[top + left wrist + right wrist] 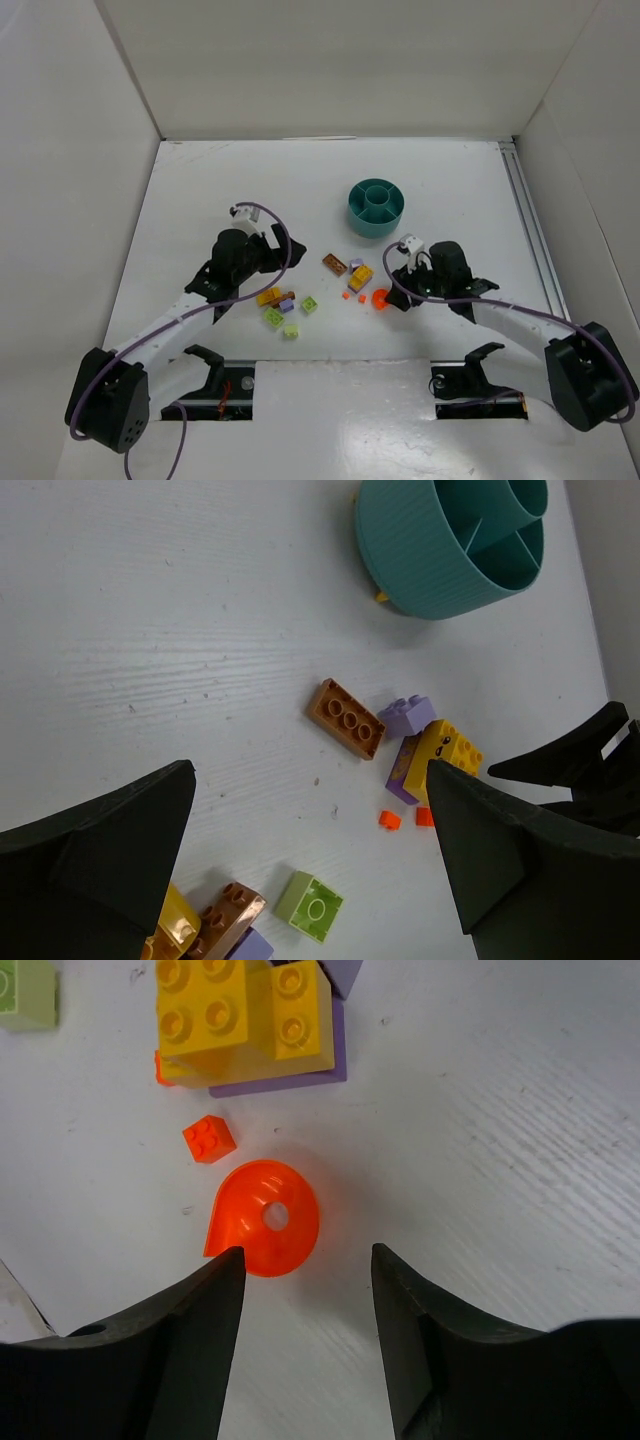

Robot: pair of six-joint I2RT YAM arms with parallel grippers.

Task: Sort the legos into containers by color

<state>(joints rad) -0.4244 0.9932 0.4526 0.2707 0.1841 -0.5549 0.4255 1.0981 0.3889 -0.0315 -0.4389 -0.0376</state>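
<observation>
Top external view: 2 arms reach inward over the white table (200, 190) toward a scatter of legos. The teal dish (370, 229), with a central round cup and radial dividers, stands beyond the bricks, nearer the right arm and well apart from both grippers. The legos lie in 2 loose groups. 1 group sits by the left arm and includes a yellow brick (268, 296) and 3 lime green bricks (275, 317). The other group sits between the arms, with the round orange-red piece (379, 297) at its near right edge.

Left wrist view: the left gripper (310, 775) hangs above the table with its jaws spread as wide as they go and nothing between them. Beyond its fingers lie a brown brick (346, 718), a lilac brick (407, 716) just beside it, a yellow brick with a printed face (452, 748), 2 tiny orange-red bricks (389, 820) and 1 lime green brick near the lower edge (310, 906). The dish fills the upper right corner of this view.

Right wrist view: the right gripper (307, 1255) is low over the table with its jaws partly apart and bare table showing between them; it holds nothing. The round orange-red piece lies flat just ahead of the fingertips, its near edge meeting the tip of the finger on the left of this view. A tiny orange-red brick (209, 1139) lies just beyond it, and farther on yellow bricks (215, 1010) sit on a lilac plate (300, 1078).
</observation>
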